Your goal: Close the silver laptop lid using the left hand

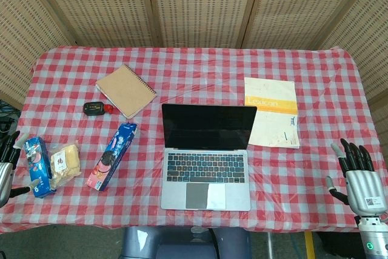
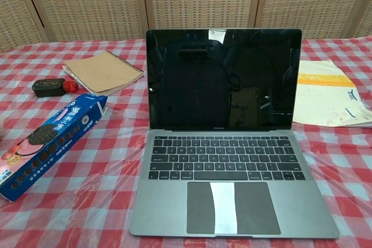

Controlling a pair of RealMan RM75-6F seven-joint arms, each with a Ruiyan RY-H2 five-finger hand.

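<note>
The silver laptop [image 1: 206, 171] [image 2: 232, 184] stands open in the middle of the table, its dark screen [image 1: 208, 126] [image 2: 224, 79] upright and facing me. My left hand [image 1: 6, 165] shows only at the far left edge of the head view, well away from the laptop, its fingers apart and holding nothing. My right hand [image 1: 357, 177] hovers at the table's right front corner, fingers spread and empty. Neither hand appears in the chest view.
Left of the laptop lie a long blue cookie box [image 1: 113, 155] [image 2: 49, 140], a small blue packet [image 1: 37, 165], a bag of snacks [image 1: 65, 161], a brown spiral notebook [image 1: 125, 90] [image 2: 103, 71] and a dark bottle with a red cap. A yellow-banded book [image 1: 273, 111] [image 2: 328, 94] lies on the right.
</note>
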